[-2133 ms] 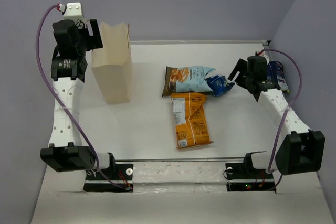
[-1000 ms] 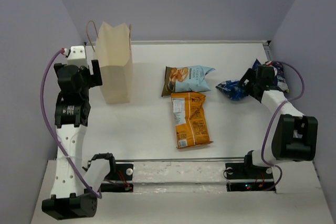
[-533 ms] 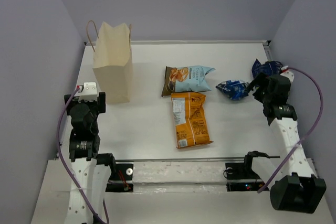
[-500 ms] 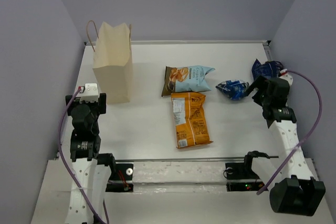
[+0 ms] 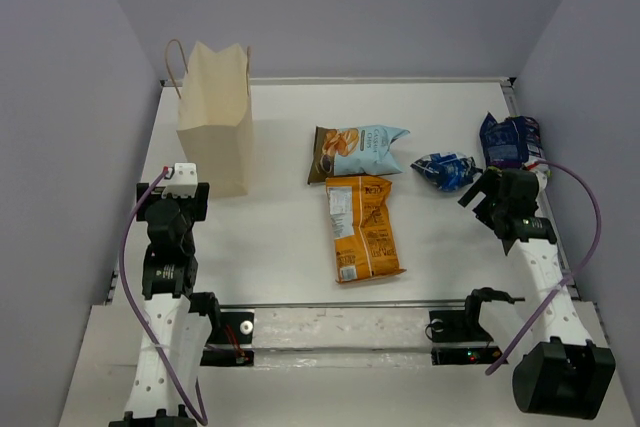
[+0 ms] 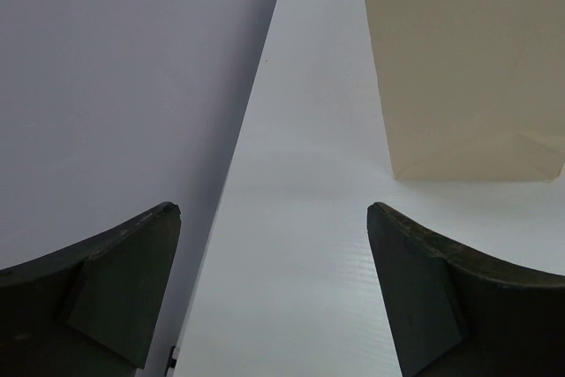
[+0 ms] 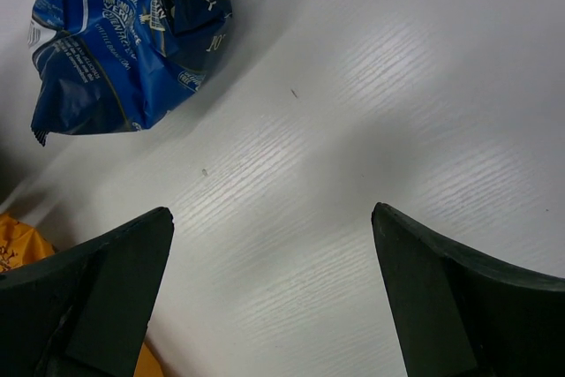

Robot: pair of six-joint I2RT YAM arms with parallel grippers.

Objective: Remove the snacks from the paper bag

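The tan paper bag (image 5: 213, 117) stands upright at the back left; its lower part shows in the left wrist view (image 6: 463, 59). The light-blue chip bag (image 5: 360, 151) and the long orange chip bag (image 5: 363, 227) lie mid-table. The small shiny blue packet (image 5: 446, 169) lies to their right and shows in the right wrist view (image 7: 132, 37). The dark navy packet (image 5: 509, 139) lies at the far right. My left gripper (image 5: 186, 191) is open and empty just in front of the bag (image 6: 274, 245). My right gripper (image 5: 478, 193) is open and empty near the shiny packet (image 7: 272, 253).
Purple-grey walls close in the table on the left (image 6: 106, 86), back and right. A metal rail (image 5: 340, 305) runs along the near edge between the arm bases. A corner of the orange bag (image 7: 18, 249) shows at the left edge of the right wrist view.
Both arms have drawn back toward the near edge. The left gripper left the bag's top and came down in front of it. The right gripper let go of the shiny packet and moved off it.
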